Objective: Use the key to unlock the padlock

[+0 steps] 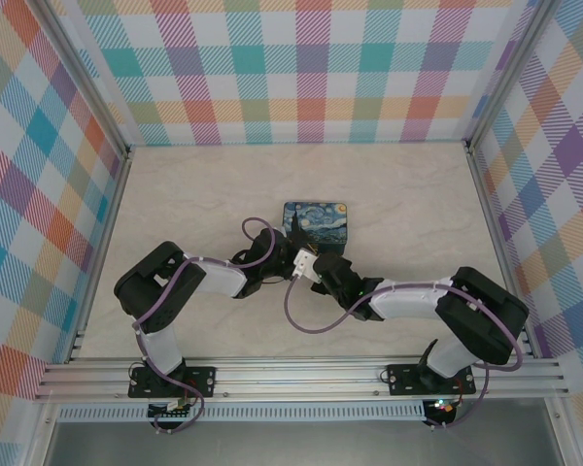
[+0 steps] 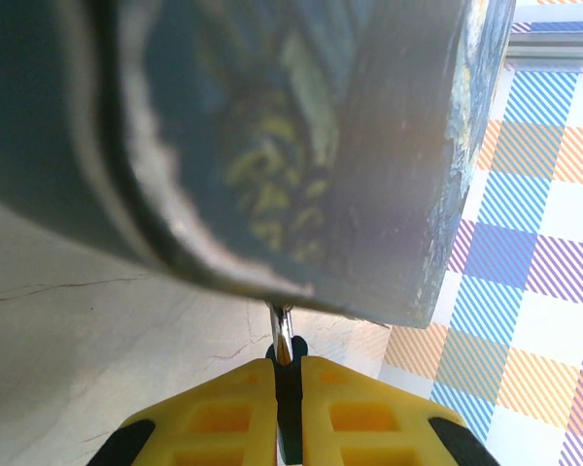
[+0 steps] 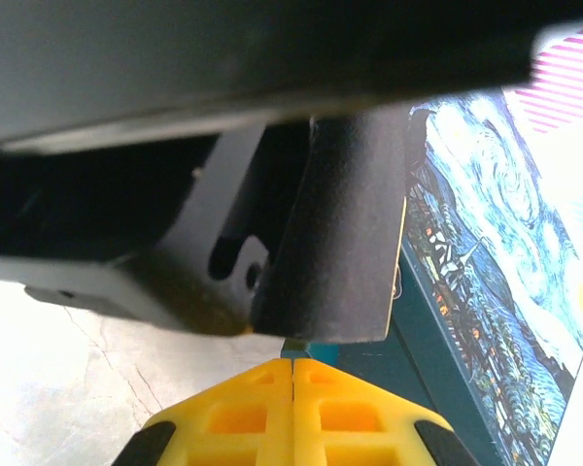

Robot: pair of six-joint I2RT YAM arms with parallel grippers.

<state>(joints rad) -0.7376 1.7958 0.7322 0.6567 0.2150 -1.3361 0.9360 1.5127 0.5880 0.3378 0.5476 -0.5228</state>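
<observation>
My left gripper [image 2: 286, 361] is slightly open around the padlock. Its dark body sits between the yellow fingers, and the thin silvery shackle [image 2: 284, 333] pokes out toward the underside of the painted box [image 2: 272, 146]. In the right wrist view, a small teal piece of the padlock [image 3: 318, 351] shows just beyond my right gripper [image 3: 292, 363]. That gripper's yellow fingers are pressed flush together. The black back of the left finger [image 3: 345, 233] looms right above it. From the top view, the left gripper [image 1: 272, 260] and the right gripper [image 1: 316, 264] meet just in front of the box. The key is hidden.
The starry-night box [image 1: 317, 223] stands mid-table right behind both grippers, and its teal side wall [image 3: 437, 359] is close on the right. Purple cables [image 1: 293, 311] loop between the wrists. Checked walls [image 1: 291, 68] enclose the marble table [image 1: 194, 194] on three sides.
</observation>
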